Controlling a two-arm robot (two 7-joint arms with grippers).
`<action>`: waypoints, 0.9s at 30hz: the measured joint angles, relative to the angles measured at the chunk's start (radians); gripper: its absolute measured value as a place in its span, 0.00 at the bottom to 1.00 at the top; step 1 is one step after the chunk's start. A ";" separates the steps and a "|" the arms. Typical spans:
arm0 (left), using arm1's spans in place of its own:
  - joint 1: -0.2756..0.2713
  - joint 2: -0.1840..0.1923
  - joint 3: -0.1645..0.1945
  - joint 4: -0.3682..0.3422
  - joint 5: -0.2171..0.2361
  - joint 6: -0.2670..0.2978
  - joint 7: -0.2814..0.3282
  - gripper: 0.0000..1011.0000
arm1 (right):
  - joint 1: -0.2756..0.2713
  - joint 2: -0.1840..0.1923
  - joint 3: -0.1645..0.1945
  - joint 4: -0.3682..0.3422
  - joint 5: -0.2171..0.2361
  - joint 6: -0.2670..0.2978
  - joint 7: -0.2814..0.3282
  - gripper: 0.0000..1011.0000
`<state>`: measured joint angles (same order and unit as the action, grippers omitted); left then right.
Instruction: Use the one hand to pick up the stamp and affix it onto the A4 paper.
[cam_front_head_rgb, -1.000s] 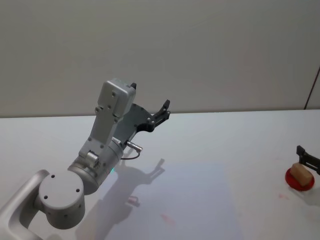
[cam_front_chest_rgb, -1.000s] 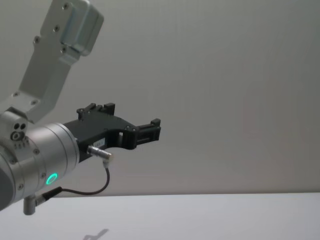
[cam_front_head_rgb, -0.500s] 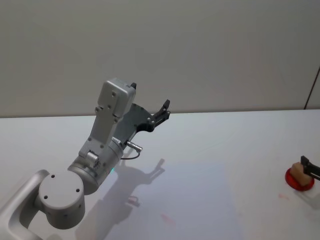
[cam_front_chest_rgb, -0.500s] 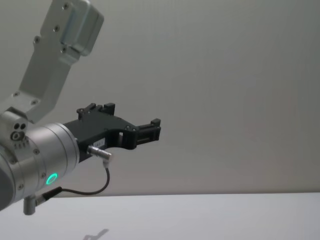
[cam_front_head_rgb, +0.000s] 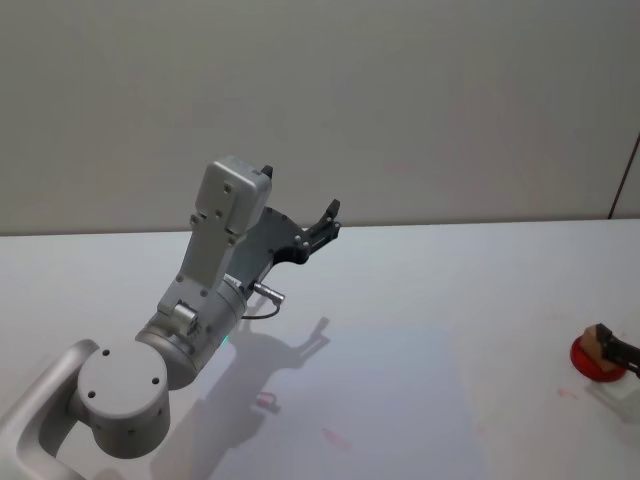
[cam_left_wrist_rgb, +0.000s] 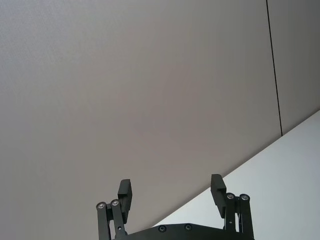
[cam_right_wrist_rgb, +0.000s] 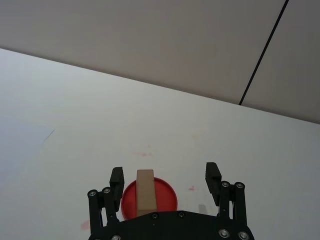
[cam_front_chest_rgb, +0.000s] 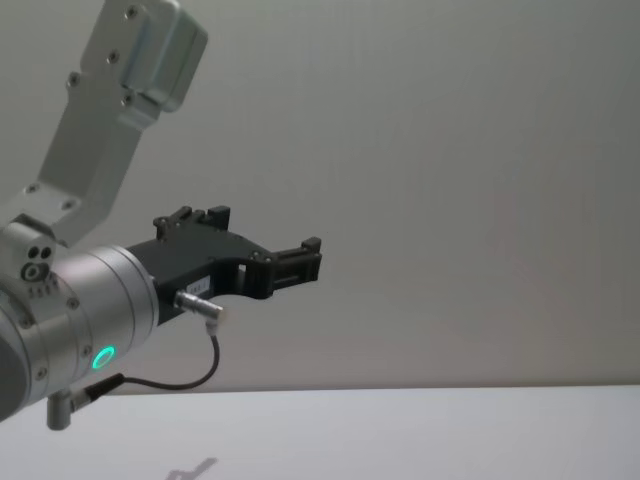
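Right gripper (cam_right_wrist_rgb: 165, 176) is held wide, astride the stamp (cam_right_wrist_rgb: 145, 192) on the red pad (cam_right_wrist_rgb: 164, 195) at 4 o'clock; over the last second it has been lowered, so the grasp is judged imminent. A4 paper (cam_right_wrist_rgb: 20, 150) is seen at 9 o'clock of the pad. Left gripper (cam_left_wrist_rgb: 171, 184) is parked wide, raised at 11 o'clock

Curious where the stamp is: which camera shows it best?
The right wrist view: the stamp stands on its red pad ahead of the open right hand. The head view shows it at the right edge, partly behind that hand. The chest and left wrist views face the raised left hand and wall.
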<state>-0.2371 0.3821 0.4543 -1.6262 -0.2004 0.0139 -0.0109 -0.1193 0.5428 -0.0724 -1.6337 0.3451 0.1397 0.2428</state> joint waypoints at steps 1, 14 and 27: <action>0.000 0.000 0.000 0.000 0.000 0.000 0.000 0.99 | 0.000 0.000 0.000 0.000 0.000 0.000 0.000 0.99; 0.000 0.000 0.000 0.000 0.000 0.000 0.000 0.99 | 0.007 -0.016 -0.013 0.023 0.000 0.008 0.015 0.99; 0.000 0.000 0.000 0.000 0.000 0.000 0.000 0.99 | 0.019 -0.029 -0.021 0.046 0.000 0.005 0.024 0.99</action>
<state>-0.2372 0.3821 0.4542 -1.6262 -0.2004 0.0138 -0.0109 -0.0999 0.5134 -0.0930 -1.5875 0.3447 0.1451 0.2664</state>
